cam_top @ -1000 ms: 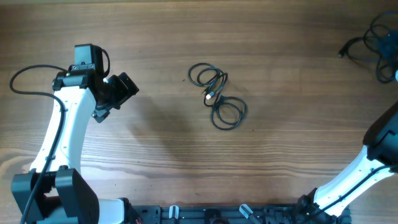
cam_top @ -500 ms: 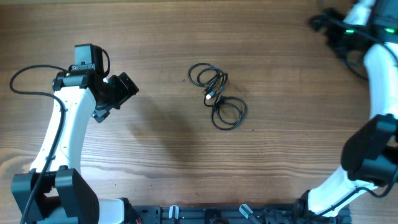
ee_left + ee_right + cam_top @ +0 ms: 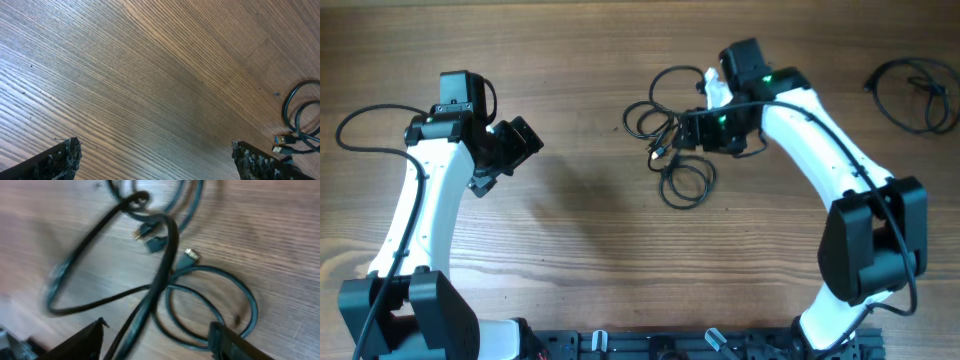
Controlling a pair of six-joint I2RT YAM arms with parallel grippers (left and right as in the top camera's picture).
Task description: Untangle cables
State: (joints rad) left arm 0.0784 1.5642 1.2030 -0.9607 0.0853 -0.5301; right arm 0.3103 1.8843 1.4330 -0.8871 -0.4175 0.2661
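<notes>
The cables (image 3: 665, 130) lie as a small bundle of thin black loops with plug ends at the table's middle. My right gripper (image 3: 692, 135) hangs just over the bundle, open. In the right wrist view its fingers (image 3: 160, 342) straddle the loops (image 3: 210, 305) and a thicker black wire (image 3: 160, 265) that runs between them; nothing is gripped. Small plugs (image 3: 192, 255) lie beside the loops. My left gripper (image 3: 515, 145) is open and empty over bare wood at the left. Its wrist view (image 3: 160, 160) shows the bundle's edge (image 3: 300, 115) far right.
A separate loose black cable (image 3: 910, 95) lies at the table's far right back corner. The wooden table (image 3: 570, 230) is bare between the left arm and the bundle. The arm bases stand at the front edge.
My right arm has swung from the far right back corner to over the central bundle. A loose cable now lies where it was. The left arm has not moved.
</notes>
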